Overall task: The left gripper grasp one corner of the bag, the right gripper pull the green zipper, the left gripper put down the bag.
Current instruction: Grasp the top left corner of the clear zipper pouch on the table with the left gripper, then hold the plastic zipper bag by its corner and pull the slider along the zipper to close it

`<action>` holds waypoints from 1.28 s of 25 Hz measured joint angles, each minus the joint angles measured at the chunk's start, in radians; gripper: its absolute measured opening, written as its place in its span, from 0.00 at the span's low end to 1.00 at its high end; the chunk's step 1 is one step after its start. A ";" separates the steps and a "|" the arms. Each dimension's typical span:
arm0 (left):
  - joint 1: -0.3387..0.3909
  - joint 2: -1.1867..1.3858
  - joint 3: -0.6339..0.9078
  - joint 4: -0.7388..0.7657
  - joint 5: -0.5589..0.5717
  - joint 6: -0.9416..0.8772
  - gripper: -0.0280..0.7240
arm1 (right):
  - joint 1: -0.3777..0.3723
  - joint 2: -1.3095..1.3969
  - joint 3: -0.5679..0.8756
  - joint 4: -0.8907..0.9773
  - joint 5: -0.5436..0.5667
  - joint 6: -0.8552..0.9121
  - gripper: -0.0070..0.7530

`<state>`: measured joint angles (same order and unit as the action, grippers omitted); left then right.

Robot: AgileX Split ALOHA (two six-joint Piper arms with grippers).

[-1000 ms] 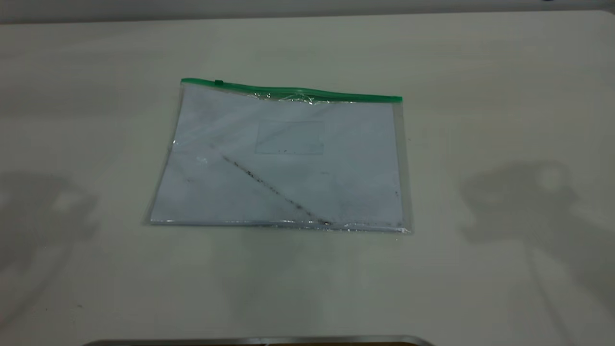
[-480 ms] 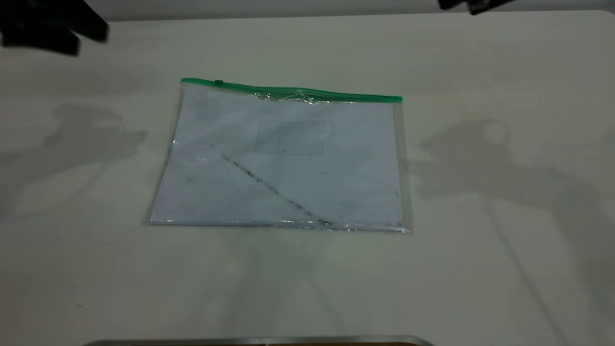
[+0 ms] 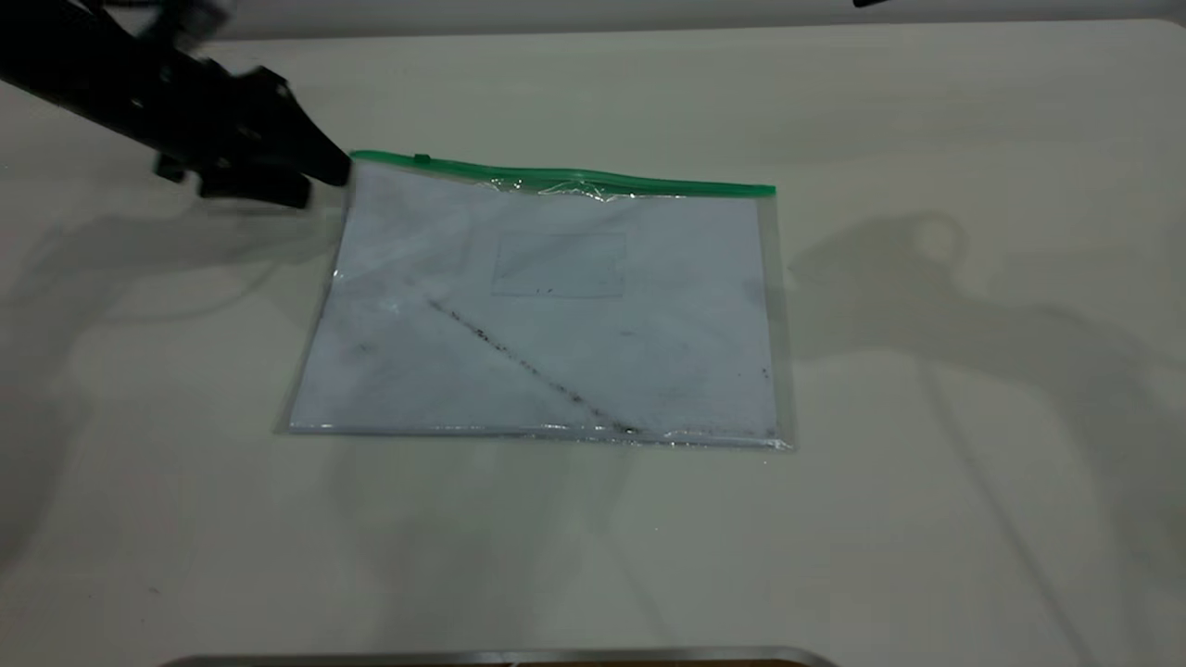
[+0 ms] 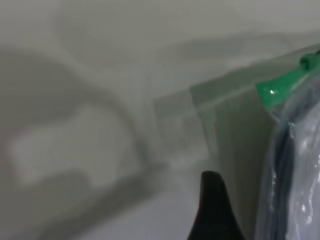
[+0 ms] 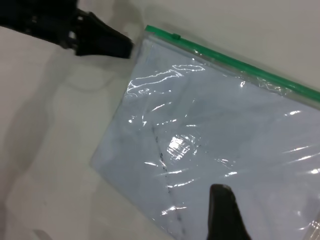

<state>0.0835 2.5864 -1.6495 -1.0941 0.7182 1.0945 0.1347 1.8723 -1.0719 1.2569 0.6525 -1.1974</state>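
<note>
The bag (image 3: 556, 315) lies flat on the table, clear plastic over a white sheet with a dark diagonal smudge. The green zipper (image 3: 593, 179) runs along its far edge, and its small slider tab (image 3: 422, 158) sits near the left end. My left gripper (image 3: 324, 185) is open, low at the bag's far left corner, its tips just beside it. In the left wrist view one finger (image 4: 215, 205) shows beside the zipper's end (image 4: 280, 86). My right gripper is above the bag (image 5: 225, 125); one finger (image 5: 222, 210) shows with no other beside it.
The pale table (image 3: 927, 509) surrounds the bag, with arm shadows at left and right. A metal edge (image 3: 500, 658) runs along the near side. A black sliver of the right arm (image 3: 871, 3) shows at the top edge.
My left gripper came in from the top left and dropped to the bag's far left corner. The right arm's shadow moved in toward the bag. The bag has not moved.
</note>
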 joint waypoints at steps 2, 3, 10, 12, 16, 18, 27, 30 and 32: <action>-0.017 0.035 -0.030 0.000 0.003 -0.001 0.82 | 0.000 0.000 0.000 0.001 0.001 0.000 0.66; -0.027 0.046 -0.044 0.000 0.006 -0.001 0.82 | 0.000 0.000 0.000 0.001 0.001 0.000 0.66; -0.082 0.067 -0.072 0.010 0.016 0.026 0.71 | 0.000 0.000 0.000 0.002 0.018 -0.001 0.66; -0.084 0.068 -0.072 0.018 0.008 0.027 0.56 | 0.000 0.000 -0.008 -0.002 0.049 -0.001 0.66; -0.084 0.060 -0.072 0.032 0.024 0.075 0.19 | 0.006 0.005 -0.076 -0.060 0.085 -0.012 0.66; -0.090 0.041 -0.072 0.048 0.049 0.146 0.11 | 0.006 0.025 -0.126 -0.072 0.089 -0.012 0.66; -0.157 -0.070 -0.072 0.094 0.115 0.535 0.11 | 0.034 0.297 -0.374 -0.073 0.133 -0.126 0.66; -0.183 -0.073 -0.072 0.111 0.125 0.643 0.12 | 0.068 0.404 -0.474 -0.055 0.160 -0.156 0.66; -0.201 -0.073 -0.072 0.121 0.129 0.704 0.12 | 0.093 0.475 -0.534 -0.040 0.175 -0.173 0.66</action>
<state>-0.1170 2.5135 -1.7218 -0.9727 0.8473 1.7986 0.2279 2.3469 -1.6055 1.2171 0.8276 -1.3707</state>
